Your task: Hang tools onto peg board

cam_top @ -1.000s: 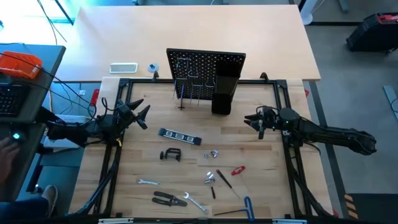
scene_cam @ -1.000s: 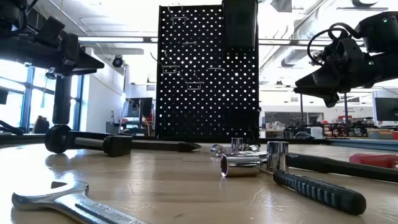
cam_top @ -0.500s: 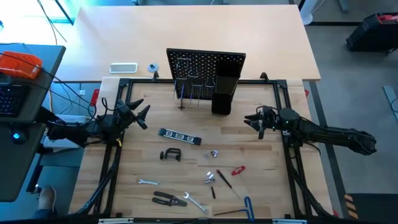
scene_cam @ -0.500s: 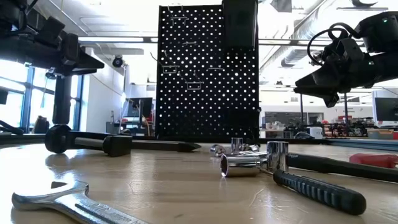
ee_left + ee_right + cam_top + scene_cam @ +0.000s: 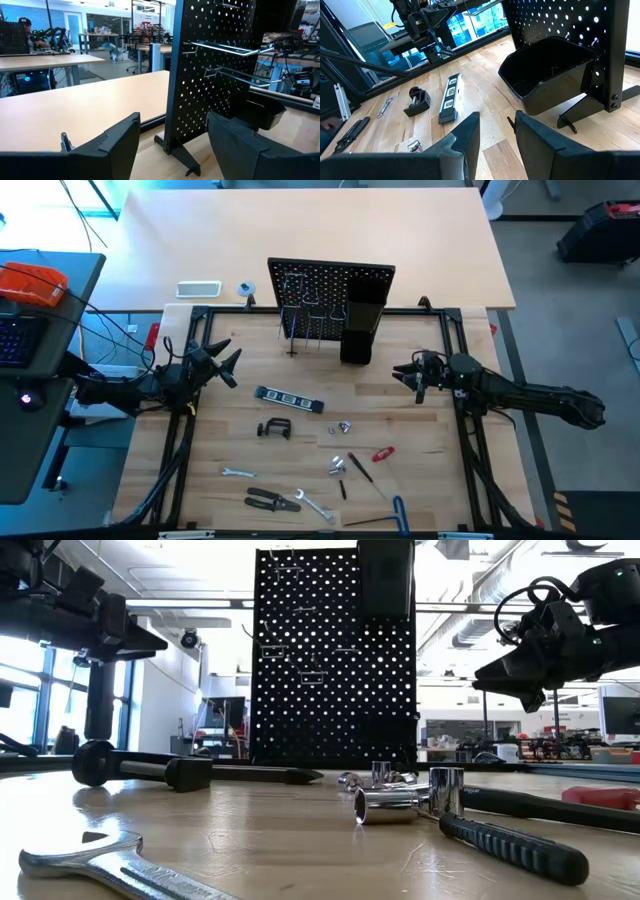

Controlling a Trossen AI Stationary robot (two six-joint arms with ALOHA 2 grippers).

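The black peg board stands upright on its feet at the table's far middle, with thin metal hooks and a black box holder. The tools lie flat on the wood in front of it: a dark level, a C-clamp, small metal bits, a red-handled screwdriver, pliers, wrenches and a blue-handled hex key. My left gripper hovers open at the left, and my right gripper hovers open at the right. Both are above the table with nothing between their fingers.
A black frame rail runs around the work area. Bare wood lies between the two grippers in front of the peg board. On the far table behind the board sit a white case and a small roll.
Neither arm nor any tool has moved. A person beside the table's left edge has gone out of the high view.
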